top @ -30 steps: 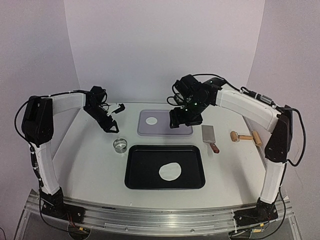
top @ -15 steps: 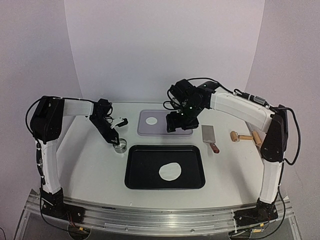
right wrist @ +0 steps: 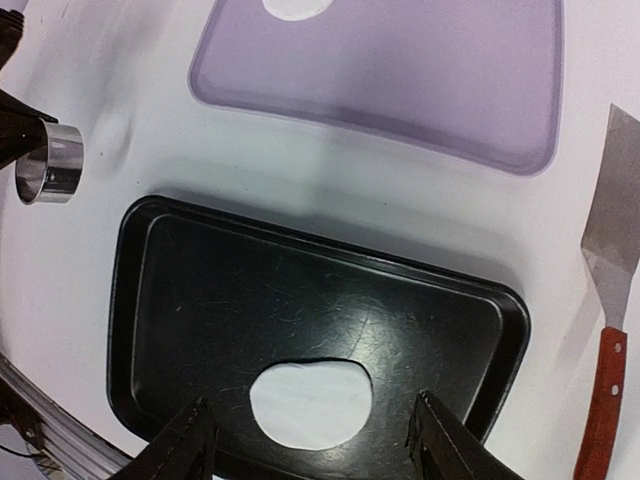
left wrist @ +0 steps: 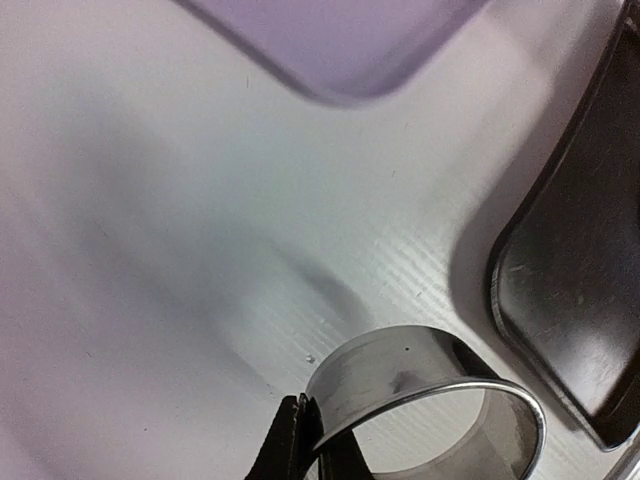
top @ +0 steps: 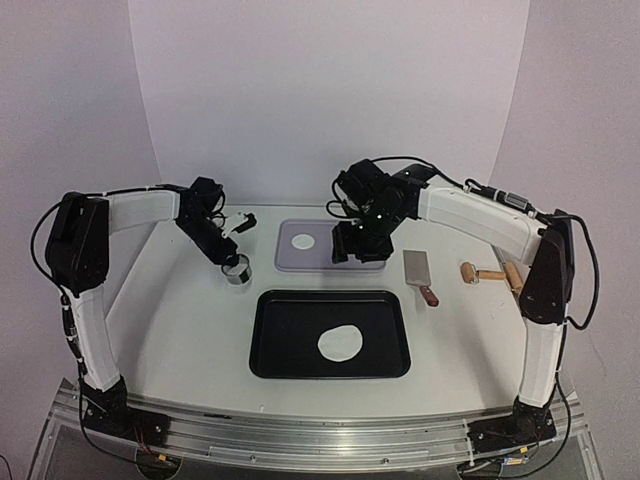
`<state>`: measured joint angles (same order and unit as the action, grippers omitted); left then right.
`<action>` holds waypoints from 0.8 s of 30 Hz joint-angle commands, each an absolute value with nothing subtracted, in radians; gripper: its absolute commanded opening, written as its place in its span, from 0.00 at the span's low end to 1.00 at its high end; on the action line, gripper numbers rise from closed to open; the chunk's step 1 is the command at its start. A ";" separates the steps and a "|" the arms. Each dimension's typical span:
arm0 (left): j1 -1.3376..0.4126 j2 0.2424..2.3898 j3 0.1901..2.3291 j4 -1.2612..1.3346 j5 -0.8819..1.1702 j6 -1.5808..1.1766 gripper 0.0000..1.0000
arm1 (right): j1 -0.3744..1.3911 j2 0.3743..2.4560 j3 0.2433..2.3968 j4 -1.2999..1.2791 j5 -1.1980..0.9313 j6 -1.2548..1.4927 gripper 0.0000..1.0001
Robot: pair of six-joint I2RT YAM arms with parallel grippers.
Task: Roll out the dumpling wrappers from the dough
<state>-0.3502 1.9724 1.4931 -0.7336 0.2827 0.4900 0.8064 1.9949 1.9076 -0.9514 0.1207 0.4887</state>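
Steel ring cutter [left wrist: 400,375] clamped by its wall in left tool [left wrist: 318,440]. Right tool [right wrist: 315,445] spread, empty; dough [right wrist: 310,403] ahead of its fingers, in black tray [right wrist: 200,290]. One wrapper [top: 303,241] on lilac tray [right wrist: 420,80]. Next: centre cutter over dough, press level.

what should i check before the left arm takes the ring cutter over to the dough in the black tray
1. ring cutter clamped in left gripper: ok, fingers pinch its wall.
2. dough lying flat in black tray: ok.
3. right gripper out of the path: ok, open, up over the purple tray.
4. room left beside the wrapper in the purple tray: ok.
5. cutter rim clean: cannot tell.
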 commanded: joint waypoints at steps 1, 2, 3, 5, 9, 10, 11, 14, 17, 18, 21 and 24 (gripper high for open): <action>-0.497 1.837 1.552 -0.707 0.281 0.237 0.00 | 0.855 1.944 1.917 -0.837 0.067 0.647 0.59; -0.537 1.825 1.536 -0.691 0.276 0.164 0.00 | 0.867 1.937 1.910 -0.812 0.068 0.676 0.57; -0.572 1.814 1.517 -0.671 0.274 0.090 0.00 | 0.878 1.929 1.898 -0.788 0.074 0.706 0.55; -0.625 1.800 1.489 -0.633 0.262 -0.048 0.00 | 0.895 1.906 1.858 -0.734 0.084 0.760 0.51; -0.675 1.817 1.523 -0.635 0.224 -0.227 0.00 | 0.916 1.846 1.734 -0.645 0.121 0.829 0.46; -0.687 1.824 1.537 -0.638 0.212 -0.246 0.00 | 0.921 1.837 1.709 -0.630 0.125 0.845 0.45; -0.704 1.829 1.545 -0.640 0.200 -0.259 0.00 | 0.923 1.830 1.681 -0.618 0.126 0.862 0.43; -0.755 1.840 1.560 -0.644 0.176 -0.291 0.00 | 0.935 1.817 1.630 -0.587 0.151 0.891 0.39; -0.826 1.845 1.558 -0.643 0.126 -0.295 0.00 | 0.941 1.819 1.619 -0.574 0.164 0.899 0.35; -0.840 1.847 1.555 -0.642 0.111 -0.295 0.00 | 0.944 1.820 1.621 -0.574 0.168 0.896 0.33; -0.854 1.855 1.543 -0.636 0.073 -0.306 0.00 | 0.954 1.804 1.610 -0.575 0.196 0.893 0.31; -0.855 1.858 1.542 -0.632 0.037 -0.309 0.00 | 0.969 1.741 1.552 -0.577 0.258 0.918 0.30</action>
<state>-0.8510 1.8420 1.5177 -0.6625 0.1024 -0.2746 0.9378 1.8488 1.6014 -0.6404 0.1848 0.8701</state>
